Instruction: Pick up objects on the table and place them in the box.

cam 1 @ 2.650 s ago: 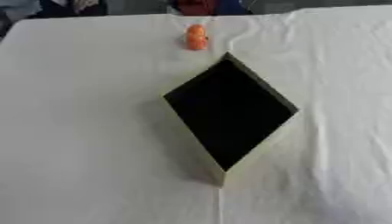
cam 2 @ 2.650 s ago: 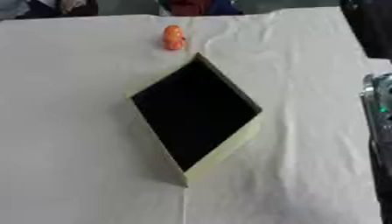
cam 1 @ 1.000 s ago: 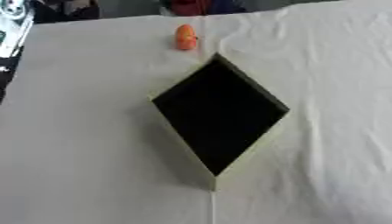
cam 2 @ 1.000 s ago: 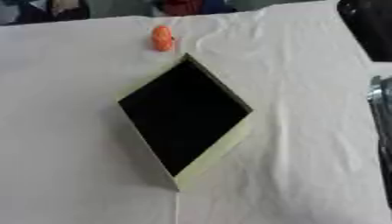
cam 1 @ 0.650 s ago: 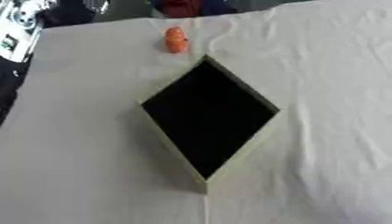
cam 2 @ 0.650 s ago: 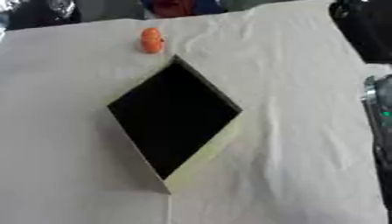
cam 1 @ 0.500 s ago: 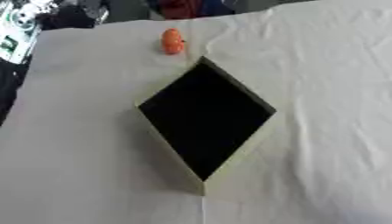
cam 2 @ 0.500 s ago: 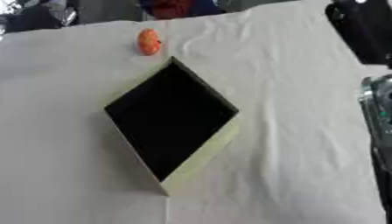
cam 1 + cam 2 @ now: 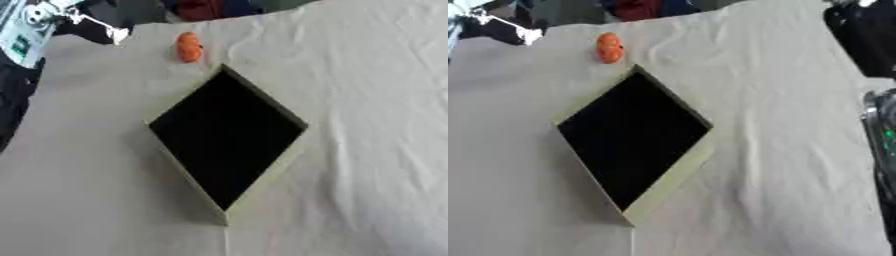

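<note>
The orange object (image 9: pixel 188 47) lies on the white tablecloth (image 9: pixel 367 100) near the far edge of the table. It is small and roughly round. It rests outside the box (image 9: pixel 226 137), just beyond the box's far corner and slightly to the left of it. A narrow strip of cloth separates the two; they do not touch.

The box sits near the middle of the table, turned so that its corners point toward and away from the robot, giving it a diamond outline. Its interior is dark and no contents can be made out in it. Its walls are pale, and the right-hand and near walls show their outer faces. The cloth around it is wrinkled, most visibly on the right side.

The left arm (image 9: pixel 35 25) enters at the upper left corner, showing white and black parts above the far left edge of the table, well apart from the orange object. Whether the left hand's fingers are apart or together cannot be determined. A dark part with silver edging (image 9: pixel 881 145) shows at the right border of the right eye view; the right hand itself is not visible.
</note>
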`<state>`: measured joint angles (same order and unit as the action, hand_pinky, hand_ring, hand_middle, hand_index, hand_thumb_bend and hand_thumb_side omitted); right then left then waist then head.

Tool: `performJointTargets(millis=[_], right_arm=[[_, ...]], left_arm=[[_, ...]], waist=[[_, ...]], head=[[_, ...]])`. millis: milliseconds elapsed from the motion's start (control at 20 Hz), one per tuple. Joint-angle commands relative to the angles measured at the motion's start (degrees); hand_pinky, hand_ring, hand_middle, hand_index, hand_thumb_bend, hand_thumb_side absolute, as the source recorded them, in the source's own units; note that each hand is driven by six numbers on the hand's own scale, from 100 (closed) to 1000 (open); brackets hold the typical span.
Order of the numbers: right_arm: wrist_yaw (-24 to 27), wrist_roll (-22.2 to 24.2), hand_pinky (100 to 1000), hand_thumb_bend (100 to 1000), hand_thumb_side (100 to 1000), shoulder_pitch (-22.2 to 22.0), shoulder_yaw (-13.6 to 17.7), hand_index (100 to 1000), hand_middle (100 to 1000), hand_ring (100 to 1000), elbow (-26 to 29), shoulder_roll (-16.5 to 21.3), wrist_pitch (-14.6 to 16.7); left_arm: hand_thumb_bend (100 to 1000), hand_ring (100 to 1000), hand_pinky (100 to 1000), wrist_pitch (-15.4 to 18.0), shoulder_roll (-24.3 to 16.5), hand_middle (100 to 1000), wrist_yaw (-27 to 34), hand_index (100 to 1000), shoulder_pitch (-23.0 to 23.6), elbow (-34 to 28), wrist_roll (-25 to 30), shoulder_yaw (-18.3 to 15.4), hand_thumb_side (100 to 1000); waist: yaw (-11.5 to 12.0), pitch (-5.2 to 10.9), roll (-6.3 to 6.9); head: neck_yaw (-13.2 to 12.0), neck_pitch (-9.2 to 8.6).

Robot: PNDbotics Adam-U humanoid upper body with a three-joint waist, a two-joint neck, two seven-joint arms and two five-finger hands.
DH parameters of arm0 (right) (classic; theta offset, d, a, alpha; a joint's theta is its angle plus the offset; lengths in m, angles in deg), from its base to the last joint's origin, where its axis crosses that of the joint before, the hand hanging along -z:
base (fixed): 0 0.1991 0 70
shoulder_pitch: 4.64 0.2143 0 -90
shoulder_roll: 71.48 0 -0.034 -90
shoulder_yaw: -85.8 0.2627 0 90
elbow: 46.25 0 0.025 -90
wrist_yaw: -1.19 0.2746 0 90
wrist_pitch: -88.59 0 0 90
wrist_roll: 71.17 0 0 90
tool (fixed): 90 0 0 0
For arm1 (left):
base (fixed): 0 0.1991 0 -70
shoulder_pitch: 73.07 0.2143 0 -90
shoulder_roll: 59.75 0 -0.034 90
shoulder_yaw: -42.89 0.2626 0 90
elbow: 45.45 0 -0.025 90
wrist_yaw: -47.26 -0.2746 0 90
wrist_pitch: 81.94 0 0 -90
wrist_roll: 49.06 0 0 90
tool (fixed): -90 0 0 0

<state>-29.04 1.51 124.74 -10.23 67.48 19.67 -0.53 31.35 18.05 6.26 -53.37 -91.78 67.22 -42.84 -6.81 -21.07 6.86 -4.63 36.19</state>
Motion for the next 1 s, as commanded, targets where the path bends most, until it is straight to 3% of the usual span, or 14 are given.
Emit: performJointTargets(millis=[50,350,450,650,1000], right_arm=[[0.4,-0.2,719,100,733,1.1,0.1,779,642,844,0.9,0.6,0.2],[0.5,-0.1,717,100,735,1.1,0.1,778,639,843,0.9,0.4,0.3],[0.6,-0.1,717,100,735,1.1,0.1,778,638,842,0.9,0.3,0.3],[0.8,-0.2,716,100,736,1.1,0.0,777,634,840,0.9,0.3,0.2],[1.0,-0.3,714,100,738,1.2,0.0,777,629,837,0.9,0.1,0.3]], left_arm=[[101,871,781,0.0,-0.9,857,-2.0,881,-1.7,-0.2,0.1,-0.7,101],[121,880,794,0.2,-0.1,867,-3.4,887,-2.3,0.3,-0.9,-0.8,146],[226,895,825,0.0,0.3,874,-3.9,896,-2.5,0.6,-0.8,-0.8,319],[386,909,844,0.2,0.8,881,-4.4,907,-2.9,1.1,-0.2,-0.6,516],[362,911,844,1.4,1.4,885,-2.6,903,-3.7,1.2,3.4,-0.2,541]], waist=[[-0.1,1.12,-0.16],[-0.5,1.1,0.0],[-0.8,1.03,0.04],[-1.4,0.9,0.26],[-2.5,0.79,0.62]], head=[[-0.8,-0.36],[-1.5,-0.48],[-1.7,-0.59],[-2.0,-0.69],[-2.4,-0.7]])
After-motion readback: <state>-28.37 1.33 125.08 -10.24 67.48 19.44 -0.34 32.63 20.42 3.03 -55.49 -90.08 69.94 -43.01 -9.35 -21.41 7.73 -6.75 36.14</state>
